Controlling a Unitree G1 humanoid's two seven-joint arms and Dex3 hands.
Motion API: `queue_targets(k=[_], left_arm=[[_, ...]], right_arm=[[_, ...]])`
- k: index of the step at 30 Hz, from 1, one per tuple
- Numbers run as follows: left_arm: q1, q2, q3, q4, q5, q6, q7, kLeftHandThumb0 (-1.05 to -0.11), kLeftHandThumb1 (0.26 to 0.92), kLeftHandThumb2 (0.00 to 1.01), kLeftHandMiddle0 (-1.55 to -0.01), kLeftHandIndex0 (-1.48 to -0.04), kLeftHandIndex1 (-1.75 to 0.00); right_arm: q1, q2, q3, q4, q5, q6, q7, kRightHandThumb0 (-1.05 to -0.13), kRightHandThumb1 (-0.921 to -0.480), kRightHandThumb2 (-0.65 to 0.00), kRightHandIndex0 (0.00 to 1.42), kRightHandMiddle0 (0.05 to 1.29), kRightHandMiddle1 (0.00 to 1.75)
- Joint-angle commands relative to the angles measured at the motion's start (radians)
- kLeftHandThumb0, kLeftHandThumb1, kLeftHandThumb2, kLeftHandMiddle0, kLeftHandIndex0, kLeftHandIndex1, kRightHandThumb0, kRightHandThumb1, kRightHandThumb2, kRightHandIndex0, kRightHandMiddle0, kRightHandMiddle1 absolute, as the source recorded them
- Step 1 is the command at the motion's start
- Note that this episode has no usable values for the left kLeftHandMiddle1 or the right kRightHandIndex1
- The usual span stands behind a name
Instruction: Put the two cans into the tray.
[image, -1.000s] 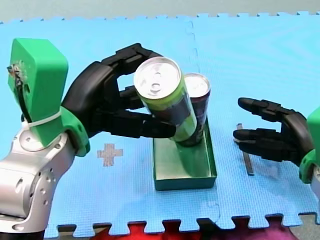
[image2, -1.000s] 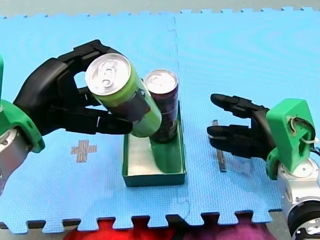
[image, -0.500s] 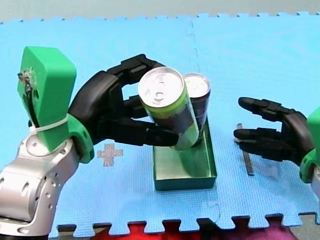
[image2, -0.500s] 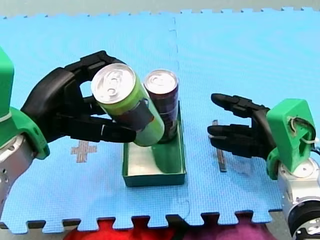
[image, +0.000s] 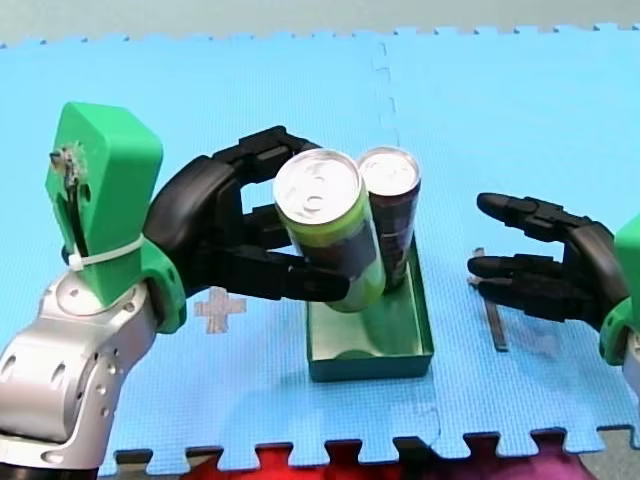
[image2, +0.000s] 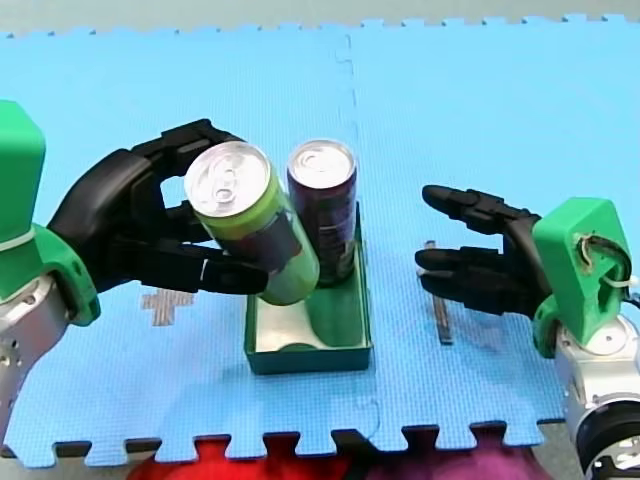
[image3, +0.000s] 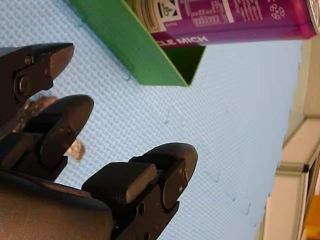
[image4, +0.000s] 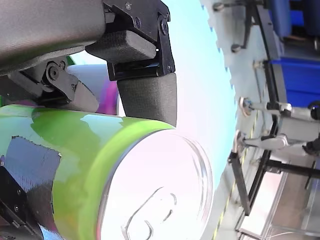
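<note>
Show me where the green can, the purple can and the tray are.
green can (image: 318, 187): first head view, on its silver lid; the left hand (image: 205, 225) holds it.
purple can (image: 397, 225): first head view, on its side wall.
tray (image: 370, 367): first head view, on its front outer wall.

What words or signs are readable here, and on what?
"LE MICH": white letters on the purple can, start hidden by the tray wall.
Small print and triangle symbol beside it: too small to read.
Green can held by the left hand: nothing legible.
Grey cross on the mat: no words.
Right hand, open, right of the tray: no text.
</note>
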Motion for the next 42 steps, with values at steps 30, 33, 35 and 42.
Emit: queue_targets(k=[30, 33, 35, 42], left_arm=[[-0.01, -0.002, -0.001, 0.05, 0.012, 0.005, -0.012, -0.295, 0.77, 0.05, -0.97, -0.55, -1.75], [-0.009, -0.005, 0.0, 0.056, 0.011, 0.004, -0.012, -0.295, 0.77, 0.05, -0.97, -0.55, -1.75], [-0.01, -0.005, 0.0, 0.058, 0.01, 0.003, -0.013, -0.296, 0.77, 0.05, -0.97, -0.55, -1.75], [-0.014, -0.007, -0.007, 0.055, 0.013, 0.009, -0.013, -0.298, 0.769, 0.06, -0.96, -0.56, -1.75]], right_arm=[[0.008, 0.007, 0.007, -0.015, 0.0, -0.019, -0.018, -0.706, -0.766, 0.0, 0.96, 0.64, 0.0], [0.011, 0.007, 0.006, -0.016, 0.001, -0.019, -0.018, -0.704, -0.766, 0.0, 0.96, 0.63, 0.0], [0.011, 0.008, 0.006, -0.016, 0.001, -0.019, -0.02, -0.703, -0.766, 0.0, 0.96, 0.63, 0.0], [0.013, 0.011, 0.005, -0.016, 0.002, -0.018, -0.027, -0.7, -0.766, 0.0, 0.96, 0.63, 0.0]])
